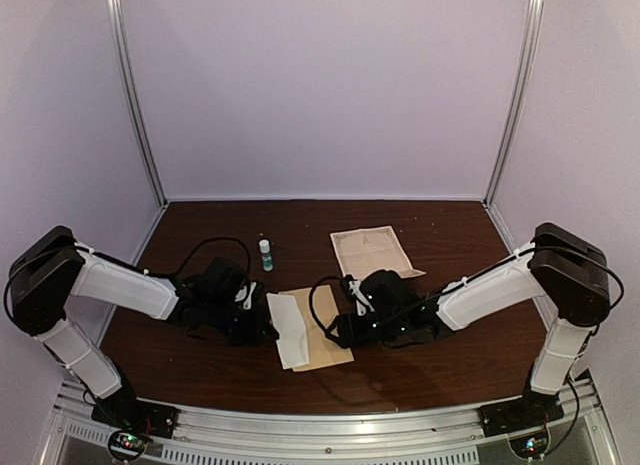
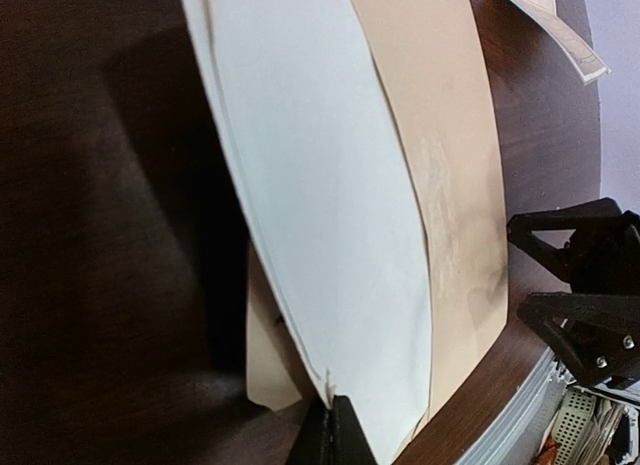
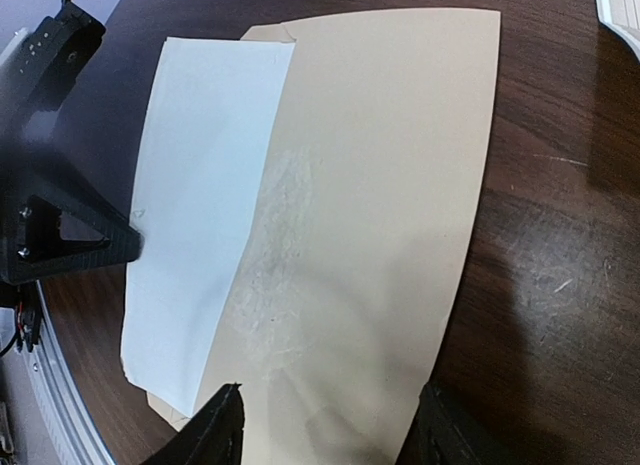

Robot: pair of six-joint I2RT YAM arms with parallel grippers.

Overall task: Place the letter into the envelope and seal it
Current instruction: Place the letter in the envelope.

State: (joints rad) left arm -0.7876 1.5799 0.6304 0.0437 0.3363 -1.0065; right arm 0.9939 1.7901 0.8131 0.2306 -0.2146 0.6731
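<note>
The tan envelope (image 1: 330, 343) lies flat at the table's middle front. It also shows in the left wrist view (image 2: 450, 135) and the right wrist view (image 3: 390, 205). A plain white sheet (image 1: 288, 330) covers its left part; I cannot tell whether it is loose paper or a flap lining. My left gripper (image 2: 333, 430) is shut on this white sheet's (image 2: 330, 215) edge, which is slightly raised. My right gripper (image 3: 330, 430) is open, its fingers astride the envelope's right part. The bordered cream letter (image 1: 372, 252) lies flat behind the envelope, apart from both grippers.
A small green glue bottle with a white cap (image 1: 265, 253) stands behind the left gripper. A rough, dull patch (image 3: 270, 245) marks the envelope beside the white sheet's edge. The table's front edge and metal rail (image 1: 330, 420) lie close in front of the envelope.
</note>
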